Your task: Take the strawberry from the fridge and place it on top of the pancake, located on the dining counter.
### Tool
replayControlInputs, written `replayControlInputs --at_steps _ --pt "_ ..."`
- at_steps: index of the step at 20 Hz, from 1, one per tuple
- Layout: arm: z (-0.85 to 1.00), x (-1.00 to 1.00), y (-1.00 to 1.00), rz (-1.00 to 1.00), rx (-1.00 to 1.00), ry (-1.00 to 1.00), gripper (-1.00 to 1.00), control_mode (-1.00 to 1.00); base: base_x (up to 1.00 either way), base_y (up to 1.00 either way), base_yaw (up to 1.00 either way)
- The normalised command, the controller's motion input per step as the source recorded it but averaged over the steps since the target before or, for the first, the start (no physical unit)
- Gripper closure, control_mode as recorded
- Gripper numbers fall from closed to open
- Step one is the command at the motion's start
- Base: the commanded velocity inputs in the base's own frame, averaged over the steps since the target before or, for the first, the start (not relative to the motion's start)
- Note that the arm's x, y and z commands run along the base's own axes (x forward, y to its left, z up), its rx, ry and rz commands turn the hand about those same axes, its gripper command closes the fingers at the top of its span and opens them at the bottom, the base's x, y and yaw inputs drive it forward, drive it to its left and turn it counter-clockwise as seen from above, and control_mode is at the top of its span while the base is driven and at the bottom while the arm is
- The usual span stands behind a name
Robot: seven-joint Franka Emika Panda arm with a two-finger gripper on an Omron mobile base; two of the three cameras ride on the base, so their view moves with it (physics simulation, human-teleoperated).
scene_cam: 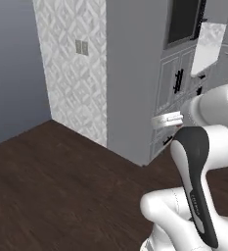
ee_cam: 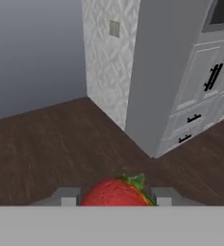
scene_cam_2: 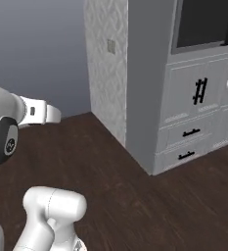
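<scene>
Hand view carries the relation that matters: the strawberry (ee_cam: 117, 192) sits squarely between the two fingertips (ee_cam: 68, 197), red body bulging up in the gap and its green leafy cap turned toward the right-hand tip, so the gripper (ee_cam: 116, 198) is clamped on the fruit and there is nothing left to reach for. The fruit looks roundish here, with no clear long axis, though its lower half is cut off at the bottom of the frame. What the coming move turns on, by my judgement, is direction: the hand points at dark wood floor (ee_cam: 51, 144), a patterned white wall (ee_cam: 106, 57) with a small switch plate (ee_cam: 114, 29), and a tall grey side panel (ee_cam: 161, 72) beside light grey cabinets (ee_cam: 200, 81) with black handles; the base will probably have to turn and drive before any placing can start. Left base view adds the arm's dark-and-white elbow low on the right, with the hand itself in view just above and to the left. Right base view gives the clearest look at the cabinet front (scene_cam_2: 196, 93), its two drawers (scene_cam_2: 189, 139) and a dark recess (scene_cam_2: 203, 22) above them.
</scene>
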Motion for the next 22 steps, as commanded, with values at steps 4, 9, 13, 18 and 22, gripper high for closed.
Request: replayControlInputs --at_steps 4,9,13,18,22 --pt "0.00 0.00 0.00 0.00 0.00 0.00 1.00 1.00 0.00 0.00 0.63" --pt "0.00 0.00 0.00 0.00 0.00 0.00 1.00 1.00 0.04 -0.07 0.61" --pt "0.00 0.00 0.00 0.00 0.00 0.00 1.00 1.00 0.54 -0.37 0.51" --pt "0.00 0.00 0.00 0.00 0.00 0.00 1.00 1.00 0.98 -0.42 0.37" --pt "0.00 0.00 0.00 0.00 0.00 0.00 1.00 1.00 1.00 -0.48 0.25"
